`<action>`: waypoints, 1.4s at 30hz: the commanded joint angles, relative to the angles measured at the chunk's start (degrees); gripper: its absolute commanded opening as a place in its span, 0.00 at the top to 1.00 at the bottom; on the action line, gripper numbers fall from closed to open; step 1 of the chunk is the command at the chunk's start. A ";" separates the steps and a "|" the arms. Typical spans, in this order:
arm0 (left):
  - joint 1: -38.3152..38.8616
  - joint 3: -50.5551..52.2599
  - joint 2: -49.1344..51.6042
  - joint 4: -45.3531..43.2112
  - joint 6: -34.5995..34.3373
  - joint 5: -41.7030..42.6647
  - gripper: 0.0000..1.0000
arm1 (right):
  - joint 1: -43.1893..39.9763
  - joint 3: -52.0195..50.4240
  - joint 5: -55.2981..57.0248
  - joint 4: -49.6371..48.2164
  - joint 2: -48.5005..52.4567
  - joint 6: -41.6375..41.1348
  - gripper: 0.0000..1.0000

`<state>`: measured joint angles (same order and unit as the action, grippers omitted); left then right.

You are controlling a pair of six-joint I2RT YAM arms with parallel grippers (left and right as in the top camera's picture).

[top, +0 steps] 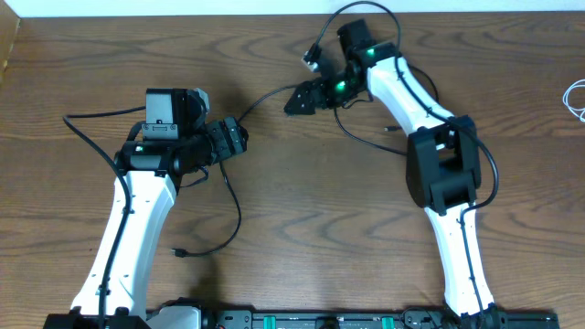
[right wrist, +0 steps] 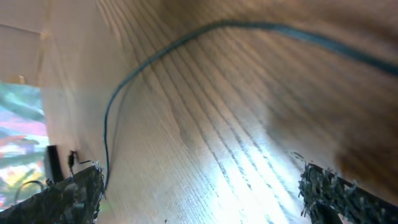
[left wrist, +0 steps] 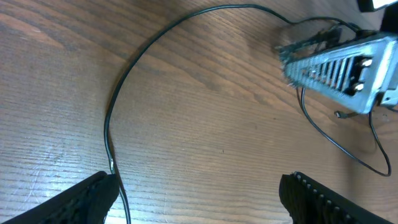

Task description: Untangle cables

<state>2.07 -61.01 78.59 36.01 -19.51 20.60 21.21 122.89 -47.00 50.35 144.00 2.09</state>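
A long black cable (top: 265,96) runs over the wooden table from my left gripper (top: 239,137) up to my right gripper (top: 292,100). It also trails down past the left arm to a small plug (top: 180,253). In the left wrist view the black cable (left wrist: 134,59) arcs between my open left gripper (left wrist: 199,199) and the right gripper (left wrist: 289,59), passing just inside one finger (left wrist: 87,199). In the right wrist view the cable (right wrist: 143,62) curves past my open right gripper (right wrist: 202,199), which holds nothing. The white cable (top: 576,96) lies coiled at the table's far right edge.
Another thin black loop with a small plug end (top: 390,131) lies under the right arm, and it shows in the left wrist view as a thin black loop (left wrist: 336,140). Thicker black wires hang on both arms. The table's back edge (top: 183,14) runs along the top.
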 commanded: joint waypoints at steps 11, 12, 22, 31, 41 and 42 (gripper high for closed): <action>-0.02 -1.09 -0.24 0.22 0.33 -0.79 0.13 | 11.87 0.85 30.80 5.22 -0.98 2.25 0.01; -0.02 -1.09 -0.24 0.22 0.33 -0.79 0.13 | 12.20 0.85 30.80 5.18 -0.98 2.23 0.01; -0.02 -1.09 -0.24 0.20 0.35 -0.81 0.13 | 14.14 0.85 30.80 5.33 -0.98 0.02 0.01; -2.14 -1.09 -0.24 3.91 0.68 -29.73 0.13 | 14.64 0.85 30.36 6.14 -0.98 -10.36 0.01; -14.16 -1.09 0.28 -0.15 -0.98 -39.15 0.13 | 22.51 0.85 42.66 5.68 -0.98 -11.58 0.01; -14.53 -1.09 0.44 -0.35 -0.98 -39.17 0.13 | 23.26 0.85 43.91 5.73 -0.98 -10.95 0.01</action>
<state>-10.81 -61.04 78.59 36.01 -19.70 -15.97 41.12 123.81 -9.08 55.83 142.98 -9.04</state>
